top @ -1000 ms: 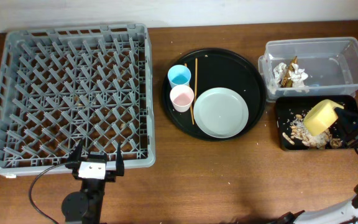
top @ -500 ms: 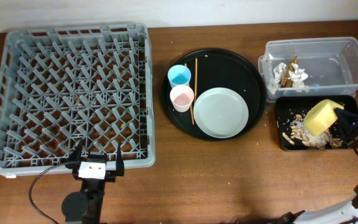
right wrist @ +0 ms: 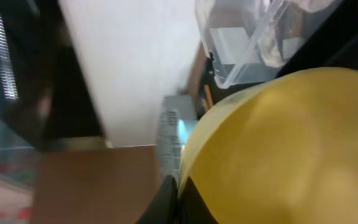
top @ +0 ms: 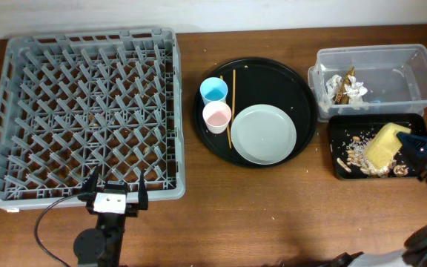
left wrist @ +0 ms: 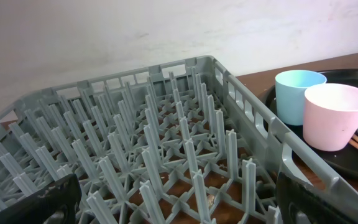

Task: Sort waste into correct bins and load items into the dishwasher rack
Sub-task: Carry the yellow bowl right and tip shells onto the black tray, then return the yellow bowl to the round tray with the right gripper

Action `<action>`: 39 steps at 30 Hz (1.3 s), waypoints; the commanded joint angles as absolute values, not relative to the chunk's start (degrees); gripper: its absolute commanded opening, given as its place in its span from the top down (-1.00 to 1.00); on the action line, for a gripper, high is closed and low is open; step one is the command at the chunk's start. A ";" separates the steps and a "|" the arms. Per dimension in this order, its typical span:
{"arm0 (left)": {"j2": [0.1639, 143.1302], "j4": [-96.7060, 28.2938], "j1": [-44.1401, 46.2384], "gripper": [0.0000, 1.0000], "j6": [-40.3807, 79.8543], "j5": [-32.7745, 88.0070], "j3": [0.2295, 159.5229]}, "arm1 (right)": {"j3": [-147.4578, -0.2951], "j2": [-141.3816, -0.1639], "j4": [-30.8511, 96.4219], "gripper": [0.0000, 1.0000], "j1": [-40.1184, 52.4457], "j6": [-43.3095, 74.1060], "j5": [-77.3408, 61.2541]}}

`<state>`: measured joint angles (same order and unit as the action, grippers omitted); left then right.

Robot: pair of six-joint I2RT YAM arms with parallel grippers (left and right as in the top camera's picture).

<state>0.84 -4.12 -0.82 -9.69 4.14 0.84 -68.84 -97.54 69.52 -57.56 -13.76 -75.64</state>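
1. We see a brown wooden table [top: 273,215] with visible grain and a few pale crumbs; a plain white wall [top: 273,15] runs along its far edge.
2. The grey dishwasher rack [top: 87,119] fills the table's left side, with nothing among its pegs.
3. The left gripper [top: 117,189] sits at the rack's near rim, its fingers spread wide and holding nothing.
4. A round black tray [top: 273,74] lies in the middle of the table. It carries the light blue cup [top: 213,90], the pink-white cup [top: 216,116] just beside it, the chopsticks [top: 232,104] and the pale grey plate [top: 264,133].
5. At far right, the clear tub [top: 414,81] holds crumpled white tissue [top: 358,89] and the gold-brown wrapper [top: 343,87] at its left end.
6. Just in front of the tub, the black rectangular tray [top: 339,126] holds beige food scraps [top: 358,152].
7. The right gripper [top: 412,139] grips the yellow bowl [top: 380,146] by its rim, tilted over that tray. In the right wrist view the bowl fills most of the frame.
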 commanded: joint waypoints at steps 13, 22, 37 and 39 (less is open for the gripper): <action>0.51 -4.21 -0.91 -0.98 -10.61 4.73 0.54 | -99.22 -83.64 66.43 0.92 -13.37 1.39 -26.04; 0.51 -4.21 -0.91 -0.98 -10.61 4.75 0.54 | -99.22 -100.07 46.78 0.92 17.45 -2.33 13.19; 0.51 -4.21 -0.91 -0.98 -10.61 4.73 0.54 | -99.18 -125.93 33.89 0.92 18.37 -6.57 10.48; 0.51 -4.21 -0.91 -0.98 -10.61 4.75 0.54 | -98.91 -126.17 35.14 0.91 18.37 -6.37 8.71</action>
<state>0.84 -4.12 -0.82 -9.69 4.14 0.84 -98.85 -125.75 34.48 18.41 -6.46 10.96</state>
